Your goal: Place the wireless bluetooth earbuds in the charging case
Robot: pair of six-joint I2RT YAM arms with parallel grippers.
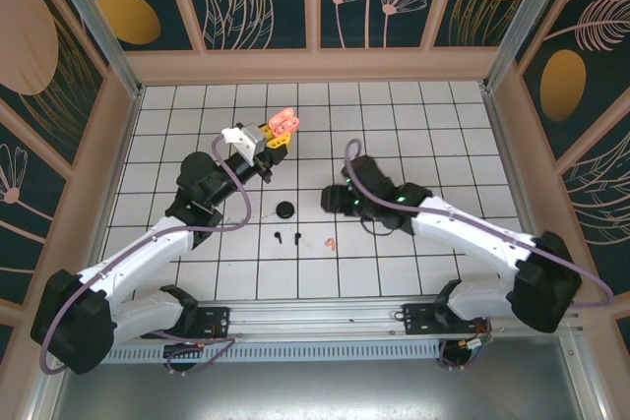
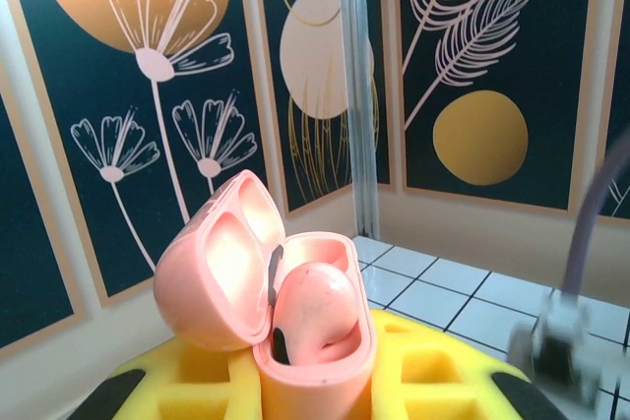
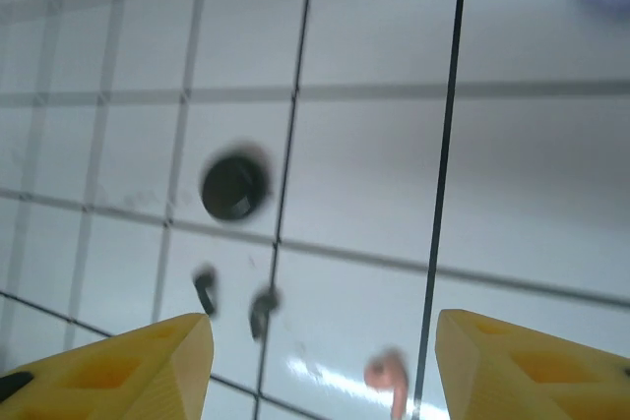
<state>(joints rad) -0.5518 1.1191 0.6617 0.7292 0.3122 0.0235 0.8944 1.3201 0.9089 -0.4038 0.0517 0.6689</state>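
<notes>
Left tool (image 2: 311, 392) clamped on coral-pink charging case (image 2: 295, 366), yellow fingers (image 2: 162, 386) on either side of it. Case upright, lid (image 2: 212, 268) open and swung to the left. One coral-pink earbud (image 2: 317, 310) sitting in the case's well, a dark part showing at its lower left edge. Behind: white tiled table (image 2: 443, 294) with dark grid lines, metal post (image 2: 356, 95), floral wall panels (image 2: 118, 95). Blurred grey cable (image 2: 591, 228) at right edge.
</notes>
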